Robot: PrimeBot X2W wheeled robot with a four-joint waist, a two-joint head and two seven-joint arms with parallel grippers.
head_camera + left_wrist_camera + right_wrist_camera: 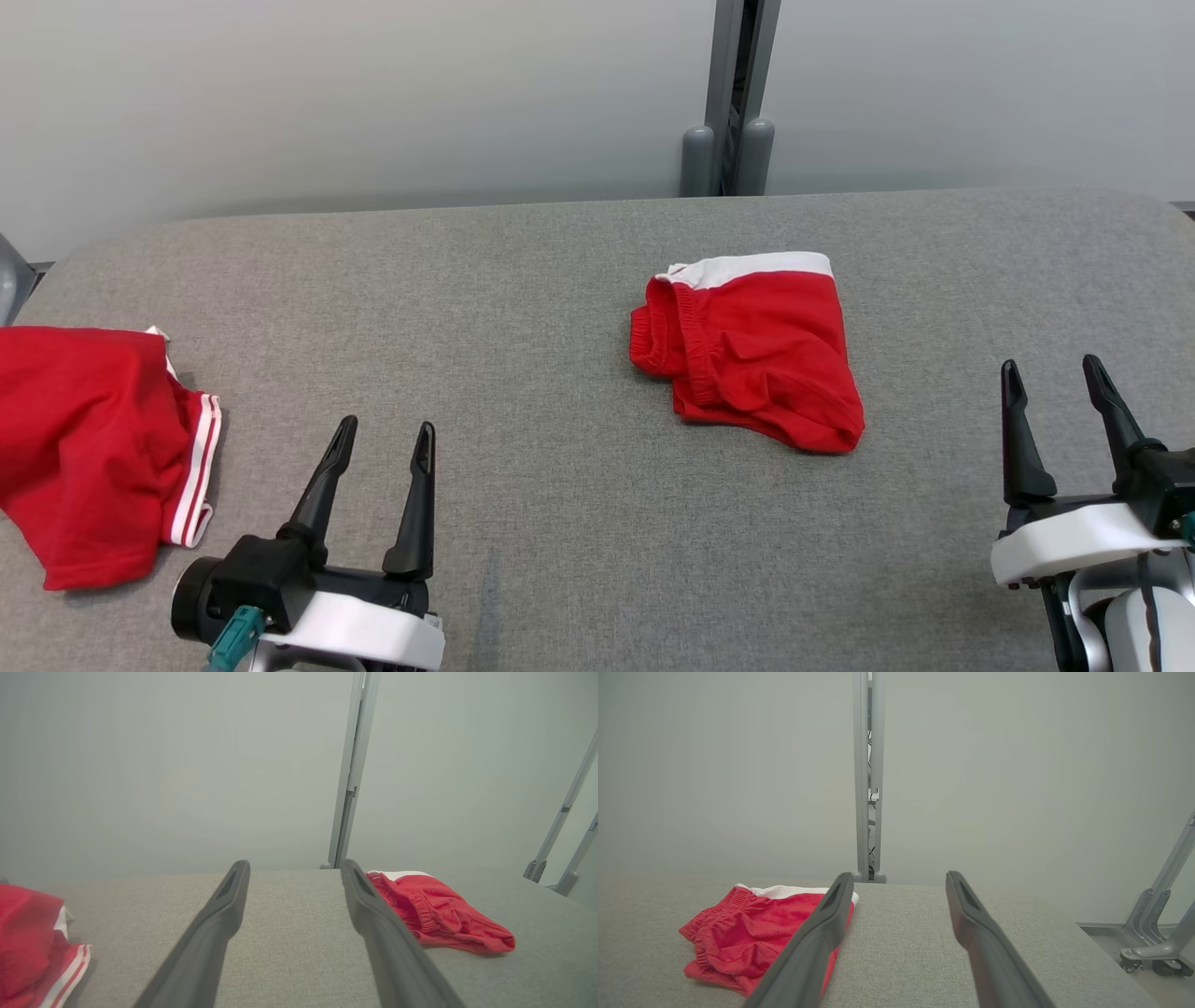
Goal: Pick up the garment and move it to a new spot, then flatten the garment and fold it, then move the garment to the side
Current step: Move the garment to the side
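Grey woven fabric covers the surface (560, 560). Folded red shorts (756, 359) lie flat on it, right of centre, with a white band along the far edge, apart from both grippers.

Left gripper (387, 425): jaws spread wide, holding nothing, low left.
Right gripper (1050, 364): jaws spread wide, holding nothing, low right.

A second red garment (93, 448) with white stripes lies at the left, cut off by the head view's edge. The right wrist view adds a wheeled metal frame (1143, 953) on the floor beyond the surface corner, and there one finger (810, 947) covers part of the shorts. A grey post (733, 93) stands behind the far edge.
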